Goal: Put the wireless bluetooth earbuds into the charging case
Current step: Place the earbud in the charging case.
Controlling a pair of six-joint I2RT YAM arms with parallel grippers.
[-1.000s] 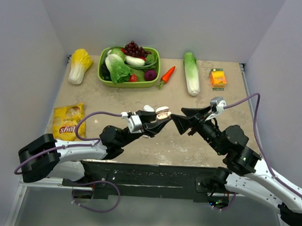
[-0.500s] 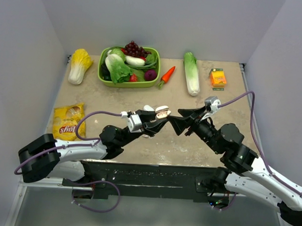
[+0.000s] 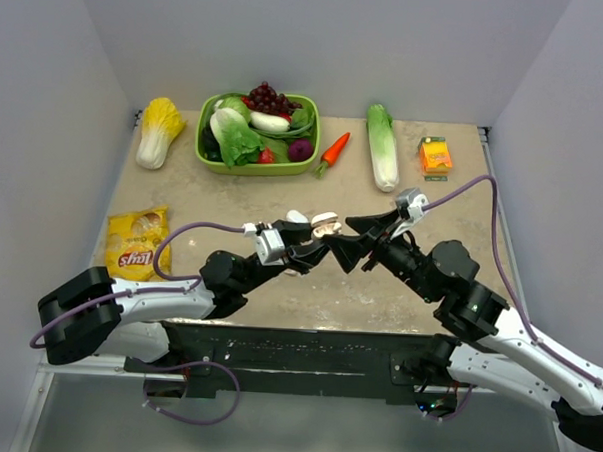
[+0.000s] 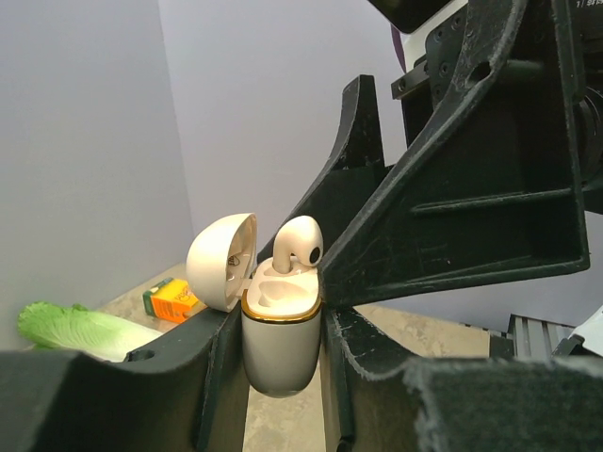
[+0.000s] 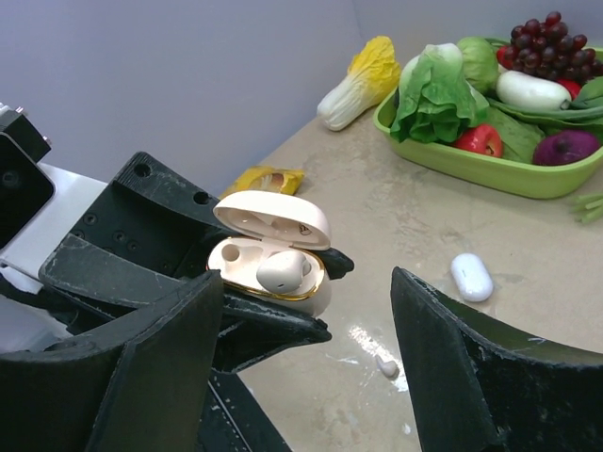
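In front of the right end of the green plastic basket of vegetables (image 3: pixel 254 168), raised above the beige tabletop (image 3: pixel 432 207), the left gripper (image 4: pixel 280 320) clamps the small glossy white pebble-shaped charging case (image 4: pixel 278 363) by its lower half, upright, with its hinged lid (image 4: pixel 221 261) swung open. One tiny white plastic earbud (image 4: pixel 298 242) with a short stem stands in a socket, its rounded head above the gold rim. Just past the basket's right end, the right gripper (image 5: pixel 306 278) faces the case with its black fingers spread wide, gripping nothing.
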